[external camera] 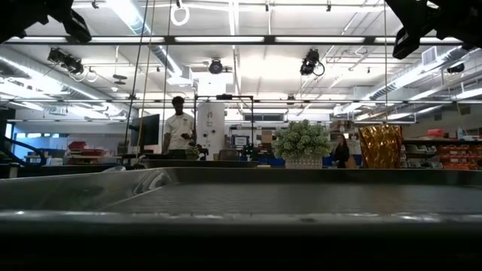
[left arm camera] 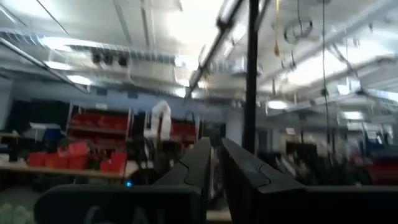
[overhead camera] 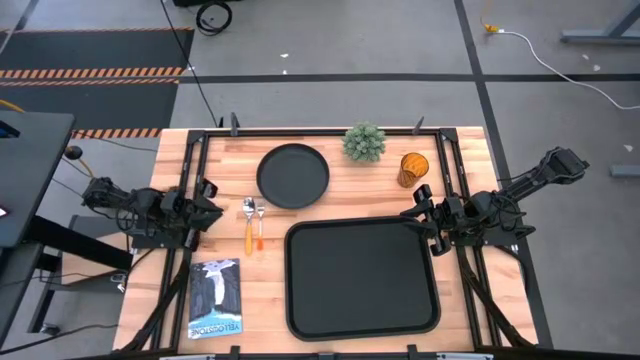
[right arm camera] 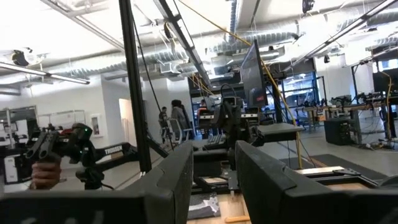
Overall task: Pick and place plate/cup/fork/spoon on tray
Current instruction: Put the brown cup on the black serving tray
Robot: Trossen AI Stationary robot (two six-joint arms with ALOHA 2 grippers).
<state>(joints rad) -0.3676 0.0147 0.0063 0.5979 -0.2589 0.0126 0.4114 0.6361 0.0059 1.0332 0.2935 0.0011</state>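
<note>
The round black plate (overhead camera: 293, 176) lies flat on the wooden table at the far middle. The amber cup (overhead camera: 413, 168) stands upright at the far right and also shows in the low view (external camera: 380, 145). The spoon (overhead camera: 248, 224) and the fork (overhead camera: 260, 226) lie side by side left of the black tray (overhead camera: 362, 300), silver ends toward the far edge. My left gripper (overhead camera: 213, 200) hovers at the table's left side, fingers nearly together (left arm camera: 216, 146), empty. My right gripper (overhead camera: 415, 210) hovers by the tray's far right corner, open (right arm camera: 212, 149), empty.
A small green potted plant (overhead camera: 364, 142) stands between the plate and the cup. A printed booklet (overhead camera: 215, 298) lies at the near left. A black frame runs round the table. People stand in the room beyond the table (external camera: 179, 124).
</note>
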